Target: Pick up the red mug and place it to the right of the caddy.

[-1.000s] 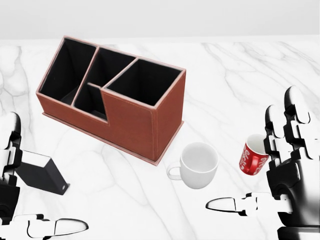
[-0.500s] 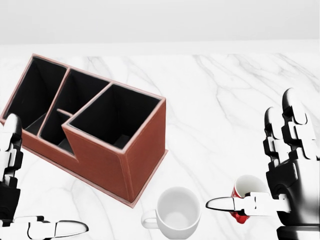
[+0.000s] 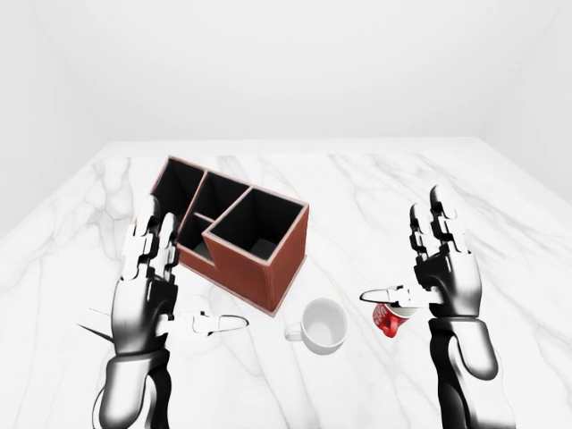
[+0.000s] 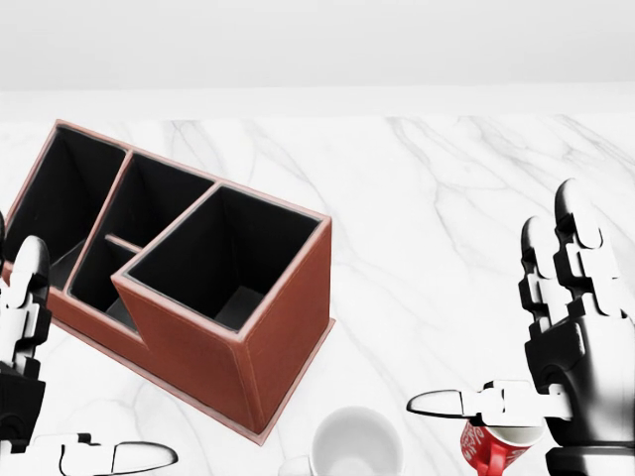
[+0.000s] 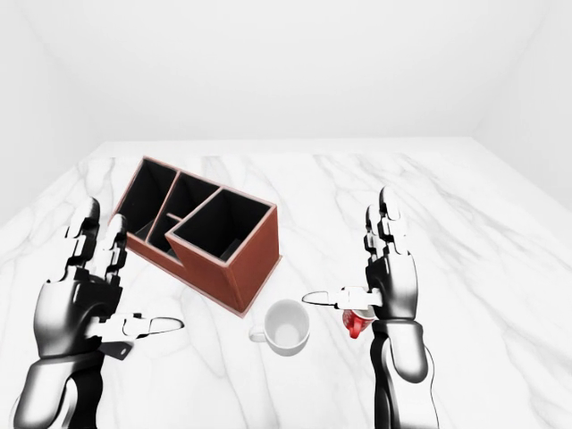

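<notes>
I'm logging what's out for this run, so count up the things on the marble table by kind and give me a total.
Mugs: 2, a red mug and a white mug
Caddies: 1, the brown caddy
Small dark objects: 1, a dark thing mostly hidden behind the left hand, kind unclear
Total: 4

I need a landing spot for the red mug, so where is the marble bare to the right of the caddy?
Bare marble runs from the caddy rightward to the table's edge, above the right hand. It is crowded lower down: the white mug and the red mug sit close together below the caddy's corner.
</notes>
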Robot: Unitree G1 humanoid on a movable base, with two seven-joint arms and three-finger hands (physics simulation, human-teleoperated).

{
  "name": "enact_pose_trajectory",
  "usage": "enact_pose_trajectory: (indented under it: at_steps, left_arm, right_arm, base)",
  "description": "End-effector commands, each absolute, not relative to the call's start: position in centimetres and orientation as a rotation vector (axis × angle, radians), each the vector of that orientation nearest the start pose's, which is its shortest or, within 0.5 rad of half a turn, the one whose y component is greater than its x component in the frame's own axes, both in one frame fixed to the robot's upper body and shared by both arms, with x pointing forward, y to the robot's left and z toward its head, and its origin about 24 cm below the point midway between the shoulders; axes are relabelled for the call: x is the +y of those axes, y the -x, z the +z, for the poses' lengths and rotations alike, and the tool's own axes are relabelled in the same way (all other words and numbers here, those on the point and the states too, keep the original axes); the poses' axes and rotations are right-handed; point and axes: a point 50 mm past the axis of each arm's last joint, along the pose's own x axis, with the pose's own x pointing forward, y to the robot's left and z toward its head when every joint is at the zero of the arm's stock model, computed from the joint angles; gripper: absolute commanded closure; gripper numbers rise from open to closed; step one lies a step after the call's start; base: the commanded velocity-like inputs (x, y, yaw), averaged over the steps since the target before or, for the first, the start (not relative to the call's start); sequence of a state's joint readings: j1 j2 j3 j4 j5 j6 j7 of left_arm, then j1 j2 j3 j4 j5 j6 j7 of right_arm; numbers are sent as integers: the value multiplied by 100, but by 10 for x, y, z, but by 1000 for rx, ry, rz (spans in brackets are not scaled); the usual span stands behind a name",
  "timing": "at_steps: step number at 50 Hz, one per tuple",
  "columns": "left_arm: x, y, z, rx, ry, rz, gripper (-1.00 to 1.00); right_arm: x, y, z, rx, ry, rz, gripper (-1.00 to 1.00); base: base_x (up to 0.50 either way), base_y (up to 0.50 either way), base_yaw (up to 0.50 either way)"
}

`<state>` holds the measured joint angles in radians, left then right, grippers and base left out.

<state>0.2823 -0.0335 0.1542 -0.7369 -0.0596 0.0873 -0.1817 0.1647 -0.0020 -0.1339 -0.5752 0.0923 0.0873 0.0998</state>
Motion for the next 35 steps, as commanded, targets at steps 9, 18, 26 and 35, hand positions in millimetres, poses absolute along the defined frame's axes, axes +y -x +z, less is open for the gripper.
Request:
enact_pose_trajectory:
  at_steps: [9,18,26,35]
  left_arm:
    - [186,-171,162,-470,-52,33,-100]
    - [189,-164,170,-510,-55,39,-100]
    - [176,-162,165,-476,-57,11,-100]
    - [178,-158,171,-507,-57,11,-100]
  right_arm:
    - [-181,-198,140,-379,-10,-70,-100]
    - [-223,-126,243,-868,222,-114,-100]
    - [-246,-103,271,-842,172,-72,-100]
    - [-241,-103,272,-834,344,-10,-100]
  base:
    - [0,0,0]
    - [0,0,0]
    - [0,0,0]
    - [0,0,0]
